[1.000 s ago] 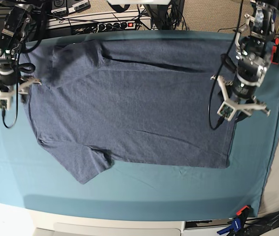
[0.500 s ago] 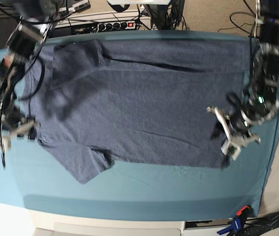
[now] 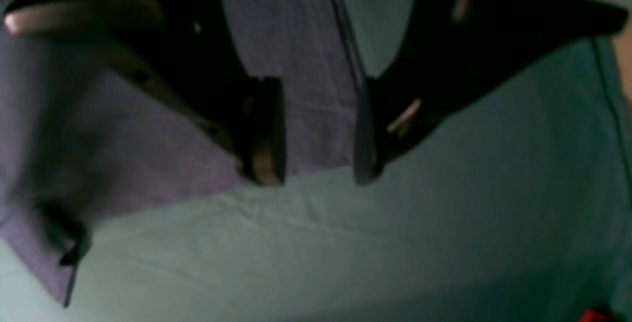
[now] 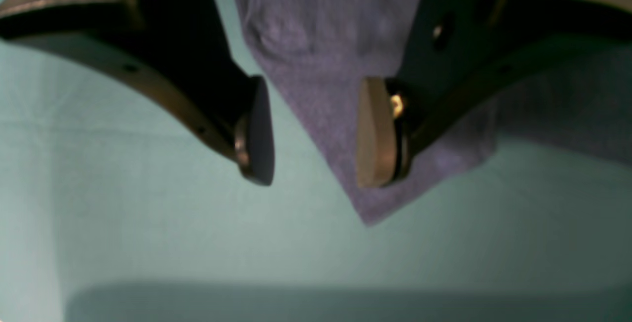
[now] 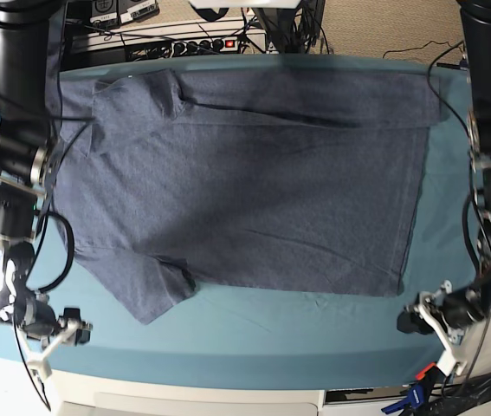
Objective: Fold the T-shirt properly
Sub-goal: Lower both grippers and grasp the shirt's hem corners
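The T-shirt [image 5: 245, 182] lies flat on the teal table cloth [image 5: 271, 338], plain slate-blue side up, collar end to the left and hem to the right. My left gripper [image 5: 433, 332] hangs open over the cloth just off the shirt's front hem corner. In the left wrist view the open left gripper [image 3: 318, 164] frames that hem corner of the T-shirt [image 3: 123, 139]. My right gripper [image 5: 59, 345] is open near the front left, short of the lower sleeve. In the right wrist view the right gripper [image 4: 313, 164] is empty, with the tip of the T-shirt [image 4: 321, 40] sleeve behind it.
A power strip [image 5: 193, 43] and cables run along the back edge. Clamps [image 5: 418, 392] sit at the front right corner. The white table edge [image 5: 184, 403] borders the cloth in front.
Both arms have swung from beside the shirt's upper sides down toward the table's front edge. Both grippers stay open. The shirt has not moved.
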Robot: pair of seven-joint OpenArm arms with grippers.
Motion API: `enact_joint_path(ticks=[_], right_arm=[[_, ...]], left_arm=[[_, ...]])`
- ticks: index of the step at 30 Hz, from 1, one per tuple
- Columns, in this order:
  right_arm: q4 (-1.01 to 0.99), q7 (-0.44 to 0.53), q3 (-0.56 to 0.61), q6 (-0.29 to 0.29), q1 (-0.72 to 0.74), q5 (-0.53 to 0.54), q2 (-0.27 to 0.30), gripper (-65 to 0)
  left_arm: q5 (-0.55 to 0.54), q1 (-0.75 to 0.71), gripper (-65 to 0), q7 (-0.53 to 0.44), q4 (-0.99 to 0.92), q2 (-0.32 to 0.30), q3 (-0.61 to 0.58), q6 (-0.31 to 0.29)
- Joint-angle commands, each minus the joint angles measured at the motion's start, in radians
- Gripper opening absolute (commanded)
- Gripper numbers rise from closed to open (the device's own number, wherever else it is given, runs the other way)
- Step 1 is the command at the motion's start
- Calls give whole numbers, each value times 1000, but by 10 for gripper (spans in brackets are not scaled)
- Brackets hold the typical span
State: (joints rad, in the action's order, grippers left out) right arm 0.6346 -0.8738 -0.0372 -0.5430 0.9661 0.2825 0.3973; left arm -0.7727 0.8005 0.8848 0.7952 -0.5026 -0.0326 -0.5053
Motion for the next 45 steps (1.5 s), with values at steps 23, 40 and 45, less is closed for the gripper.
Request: enact_joint_path(ticks=[23, 40, 45], right_arm=[[-147, 132, -1, 106, -11, -277, -179, -378], [-144, 149, -1, 103, -58, -283, -179, -378], [-144, 148, -1, 95, -57, -283, -179, -378]], left_arm=[[45, 108, -425, -43, -442, 40, 4, 14], [128, 77, -425, -85, -442, 54, 4, 64], [155, 77, -425, -93, -442, 76, 4, 87]])
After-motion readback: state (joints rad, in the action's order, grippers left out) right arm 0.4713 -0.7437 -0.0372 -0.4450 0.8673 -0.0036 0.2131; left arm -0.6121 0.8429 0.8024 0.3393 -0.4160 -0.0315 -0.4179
